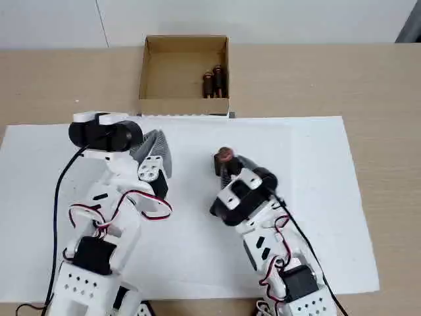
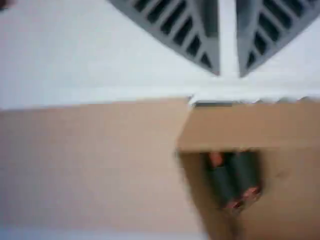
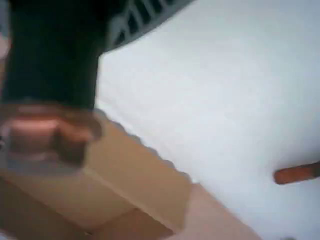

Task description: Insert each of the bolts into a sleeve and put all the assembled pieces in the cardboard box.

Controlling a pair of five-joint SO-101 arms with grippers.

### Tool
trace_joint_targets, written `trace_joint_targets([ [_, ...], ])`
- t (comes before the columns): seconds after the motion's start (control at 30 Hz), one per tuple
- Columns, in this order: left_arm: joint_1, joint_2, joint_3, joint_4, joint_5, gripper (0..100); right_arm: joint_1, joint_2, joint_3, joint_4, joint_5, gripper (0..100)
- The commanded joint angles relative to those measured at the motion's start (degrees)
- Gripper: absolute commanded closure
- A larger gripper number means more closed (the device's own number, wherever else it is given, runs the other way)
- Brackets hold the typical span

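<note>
The cardboard box point(image 1: 184, 106) stands at the back of the table. Two assembled pieces point(image 1: 214, 82), dark sleeves with copper bolts in them, lie against its right wall. In the left wrist view they show as dark pieces point(image 2: 232, 180) behind the box's front wall point(image 2: 235, 125). My right gripper point(image 1: 227, 168) is shut on another dark sleeve with a copper bolt head point(image 1: 225, 155), held over the white paper short of the box. Up close the sleeve point(image 3: 50, 55) ends in the bolt head point(image 3: 45, 135) above the box point(image 3: 135, 170). My left gripper point(image 1: 156, 157) is shut and holds nothing; its grey fingers point(image 2: 175, 25) point at the box.
A white paper sheet point(image 1: 316, 197) covers the table in front of the box, with a jagged far edge point(image 2: 250, 97). A small orange-brown thing point(image 3: 297, 173) lies at the edge of the right wrist view; what it is cannot be told.
</note>
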Motion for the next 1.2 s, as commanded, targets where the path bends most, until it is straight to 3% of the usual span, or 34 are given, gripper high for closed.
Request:
trace_joint_targets([
  [0.0, -4.6, -0.6, 5.2, -1.9, -3.3, 100, 4.4, -1.5, 0.4, 0.0, -3.6, 99.5],
  [0.17, -11.1, -0.6, 14.6, -8.7, -7.9, 100, 7.4, -1.5, -1.2, 0.7, -7.0, 99.5],
  [0.43, -17.5, -0.6, 26.6, -18.9, -13.2, 100, 7.5, -1.5, -15.0, 18.5, -11.8, 99.5],
  [0.7, -17.7, -0.6, 27.1, -20.0, -13.0, 100, 7.6, 1.2, -27.0, 33.2, -11.7, 99.5],
  [1.17, -17.3, -0.6, 27.1, -20.0, -12.7, 99, 9.2, 46.5, -56.9, 27.6, -11.9, 99.5],
])
